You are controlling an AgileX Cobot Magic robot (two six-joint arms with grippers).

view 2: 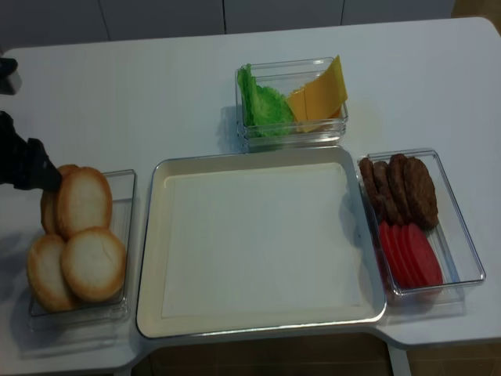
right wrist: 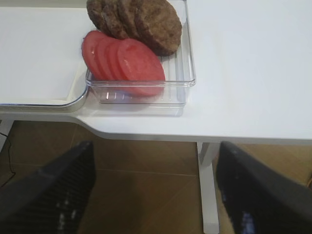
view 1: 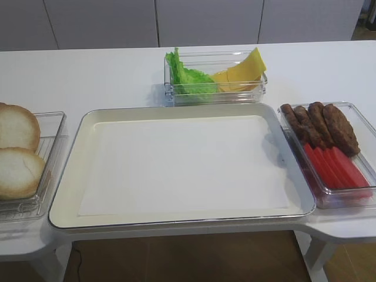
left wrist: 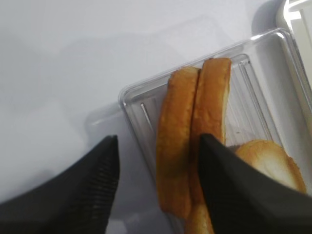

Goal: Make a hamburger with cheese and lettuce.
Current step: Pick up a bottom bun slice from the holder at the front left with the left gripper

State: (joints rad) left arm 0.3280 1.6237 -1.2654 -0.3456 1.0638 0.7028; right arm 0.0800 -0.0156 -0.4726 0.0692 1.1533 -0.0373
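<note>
From the high view I saw lettuce (view 1: 188, 79) and cheese (view 1: 242, 71) sharing a clear box behind the tray (view 1: 70, 153). My right tool (right wrist: 156, 195) hung wide apart, gripping nothing. My left tool (left wrist: 156, 175) straddled the outer bun slice (left wrist: 173, 146), jaws apart. Overhead, it sat at the bun box (view 2: 125, 184).

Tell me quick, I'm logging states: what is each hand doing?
Left hand: part-open astride an upright bun slice, not gripping.
Right hand: open, empty.

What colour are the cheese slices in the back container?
Yellow-orange. The cheese shows best in the exterior high view, leaning beside the green lettuce.
</note>
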